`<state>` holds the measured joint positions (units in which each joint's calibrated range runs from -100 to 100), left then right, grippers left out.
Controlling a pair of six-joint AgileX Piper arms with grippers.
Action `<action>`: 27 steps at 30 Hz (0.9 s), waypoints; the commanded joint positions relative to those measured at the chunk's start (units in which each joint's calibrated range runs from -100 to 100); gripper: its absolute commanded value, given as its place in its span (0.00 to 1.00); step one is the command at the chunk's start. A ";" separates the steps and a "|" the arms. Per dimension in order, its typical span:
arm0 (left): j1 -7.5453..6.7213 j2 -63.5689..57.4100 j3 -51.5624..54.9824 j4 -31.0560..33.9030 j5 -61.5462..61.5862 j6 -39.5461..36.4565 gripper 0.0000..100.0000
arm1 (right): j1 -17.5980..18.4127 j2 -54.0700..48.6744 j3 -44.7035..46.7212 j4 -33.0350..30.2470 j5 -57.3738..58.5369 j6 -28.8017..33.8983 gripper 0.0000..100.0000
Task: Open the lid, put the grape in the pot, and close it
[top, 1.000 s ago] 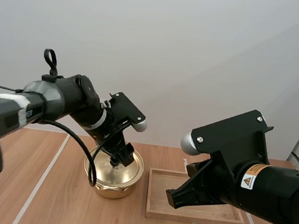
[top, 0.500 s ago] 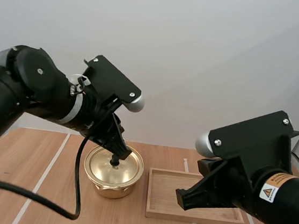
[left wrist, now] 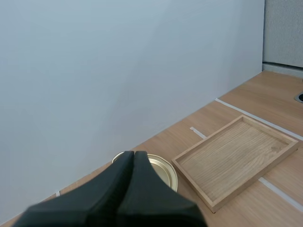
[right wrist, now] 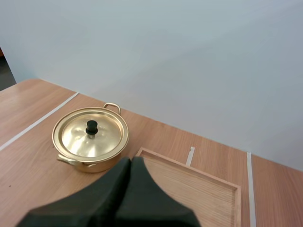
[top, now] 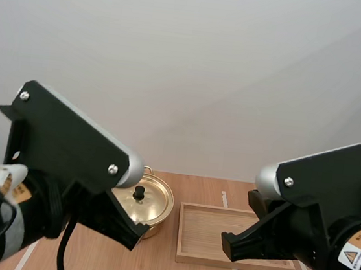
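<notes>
Change since earlier frame: the left arm has drawn back from the lid's knob toward the camera, and its black housing now looms in the foreground. The right arm has shifted slightly outward.
Left gripper: the fingers lie pressed together as one dark wedge, gripping nothing.
Pot: the round, brass-coloured metal pot stands on the pale wooden table, just left of the tray and apart from it.
Lid: the matching brass-coloured lid sits flat and closed on the pot. Its small black knob stands free, with nothing touching it.
Pot relative to left fingers: the pot lies beyond the tips, with no contact seen.
Tray: the shallow rectangular wooden tray lies flat on the table.
Right gripper: the fingers are closed against each other, with nothing between them.
Pot relative to right fingers: the pot is well clear of the tips, off to one side. The tray lies straight beyond them.
Hidden, high view: the left arm covers the pot's left and front, and the right arm covers the tray's right part.
Hidden, left wrist view: the fingers screen most of the pot, knob included.
Hidden, right wrist view: the fingers hide the tray's near edge.
Pot contents: cannot be seen with the lid on.
</notes>
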<state>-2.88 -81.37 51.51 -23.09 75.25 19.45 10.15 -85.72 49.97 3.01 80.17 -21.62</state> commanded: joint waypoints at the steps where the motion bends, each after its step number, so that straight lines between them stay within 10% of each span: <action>1: -0.16 -5.88 2.70 -0.20 -6.10 -2.82 0.00 | -1.65 -2.39 0.05 -0.26 -4.81 0.57 0.00; 12: 0.89 -17.53 10.72 0.57 -17.48 -7.82 0.00 | -6.99 -12.68 6.22 1.87 -20.54 0.42 0.00; 27: 3.78 -18.63 25.94 7.05 -31.77 -9.62 0.00 | -7.23 -14.28 38.57 0.03 -58.81 0.42 0.00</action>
<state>0.81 -99.79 73.59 -16.58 50.77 10.38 3.10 -99.62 85.20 3.70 28.67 -21.29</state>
